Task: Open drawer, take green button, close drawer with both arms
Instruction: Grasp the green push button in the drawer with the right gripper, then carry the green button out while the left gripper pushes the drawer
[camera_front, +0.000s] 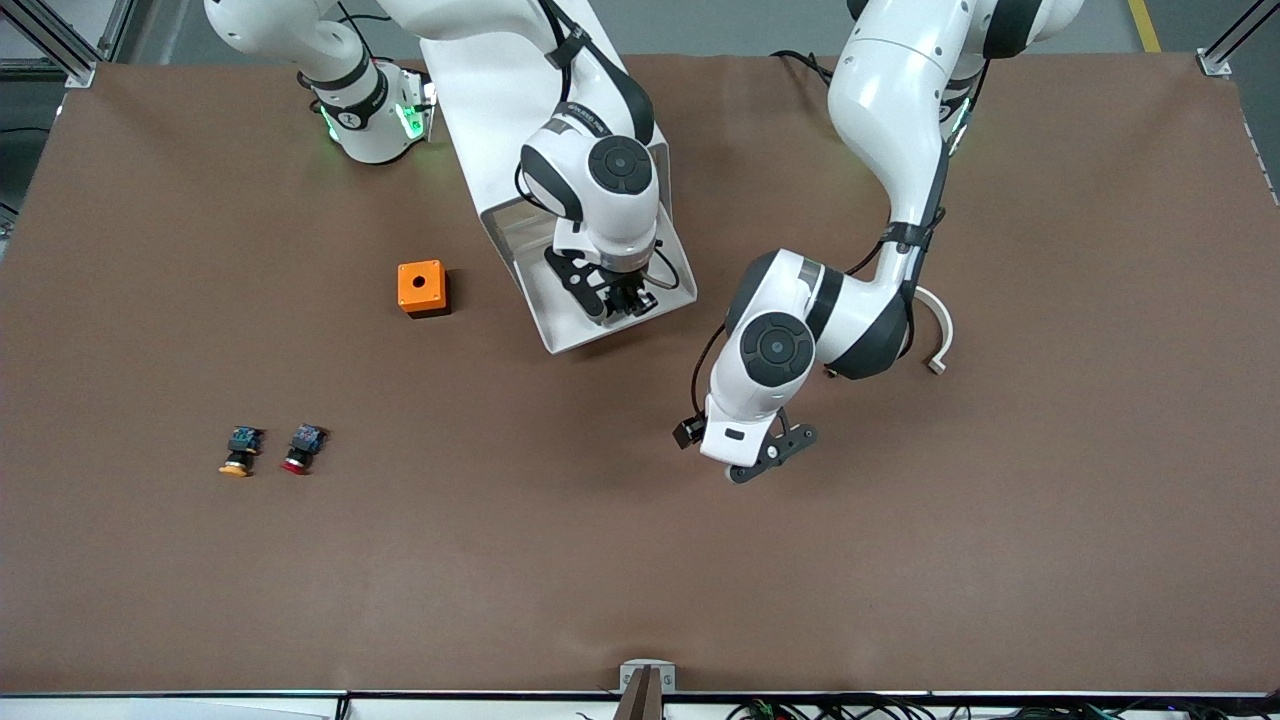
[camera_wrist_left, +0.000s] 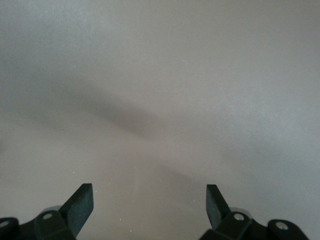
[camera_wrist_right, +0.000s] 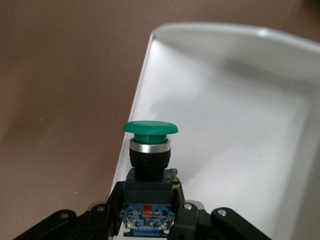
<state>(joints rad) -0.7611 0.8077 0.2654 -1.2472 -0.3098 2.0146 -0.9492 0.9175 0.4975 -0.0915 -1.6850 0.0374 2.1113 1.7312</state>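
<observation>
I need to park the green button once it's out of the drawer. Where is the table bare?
Bare: the wide brown table nearer the front camera, below the open left gripper. Crowded: around the drawer, where the right gripper grips the green button, beside the orange box and by the two other buttons.

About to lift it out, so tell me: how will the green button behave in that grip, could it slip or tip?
The button looks rigid, so it should not flex. The right gripper is shut only on its blue rear block, with the wide cap standing clear above, so it may pivot if bumped against the drawer wall. It is probably light for its size.
</observation>
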